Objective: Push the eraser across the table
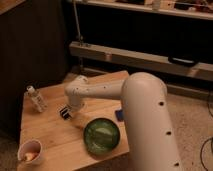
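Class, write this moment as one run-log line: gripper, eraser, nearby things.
gripper: shut, low over pale wooden plank table | small black rectangular eraser: at gripper tip, contact unclear | round green bowl: near, apart from eraser

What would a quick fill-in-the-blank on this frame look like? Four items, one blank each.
1. The bowl on the table is ___ in colour.
2. The shut gripper sits low over the table, right by the small black ___.
3. The clear ___ stands upright near the table's edge, apart from the gripper.
4. The white ___ at the near corner holds something orange.

Missing words: green; eraser; bottle; cup.
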{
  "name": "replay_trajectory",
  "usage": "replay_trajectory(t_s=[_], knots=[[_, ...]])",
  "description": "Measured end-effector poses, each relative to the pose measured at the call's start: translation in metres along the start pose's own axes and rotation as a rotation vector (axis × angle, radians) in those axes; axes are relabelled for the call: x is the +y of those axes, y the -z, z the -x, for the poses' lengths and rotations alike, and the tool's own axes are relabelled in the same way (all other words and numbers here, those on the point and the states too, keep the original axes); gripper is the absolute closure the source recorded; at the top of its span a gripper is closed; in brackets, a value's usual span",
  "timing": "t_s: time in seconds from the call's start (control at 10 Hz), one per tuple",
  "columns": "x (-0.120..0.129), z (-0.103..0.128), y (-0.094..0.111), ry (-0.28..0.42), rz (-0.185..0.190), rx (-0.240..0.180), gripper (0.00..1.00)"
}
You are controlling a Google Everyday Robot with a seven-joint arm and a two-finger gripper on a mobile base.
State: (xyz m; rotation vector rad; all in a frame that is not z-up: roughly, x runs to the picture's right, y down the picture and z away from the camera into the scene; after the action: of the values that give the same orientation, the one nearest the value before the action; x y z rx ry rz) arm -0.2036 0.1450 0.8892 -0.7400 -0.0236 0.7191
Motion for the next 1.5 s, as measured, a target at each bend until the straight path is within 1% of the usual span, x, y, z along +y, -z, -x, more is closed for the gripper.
replay_trajectory(t_s=[0.2,0.5,0.7,0.8,0.9,1.0,1.2,1.4,1.5], knots=[[-0.003,0.003,-0.006,-0.006,-0.004,0.010,1.00],[-0.004,0.003,-0.003,-0.001,-0.010,0.012,1.00],[-0.006,0.007,-0.002,0.003,-0.018,0.007,1.00],[-0.013,0.016,-0.001,0.013,-0.037,-0.007,1.00],[-0.014,0.026,-0.002,0.022,-0.045,-0.017,1.00],[-0.013,0.034,-0.002,0.031,-0.045,-0.031,1.00],[-0.021,0.035,-0.004,0.047,-0.053,-0.054,1.00],[-0.023,0.043,-0.010,0.056,-0.042,-0.068,1.00],[-0.023,0.045,-0.011,0.060,-0.043,-0.072,1.00]])
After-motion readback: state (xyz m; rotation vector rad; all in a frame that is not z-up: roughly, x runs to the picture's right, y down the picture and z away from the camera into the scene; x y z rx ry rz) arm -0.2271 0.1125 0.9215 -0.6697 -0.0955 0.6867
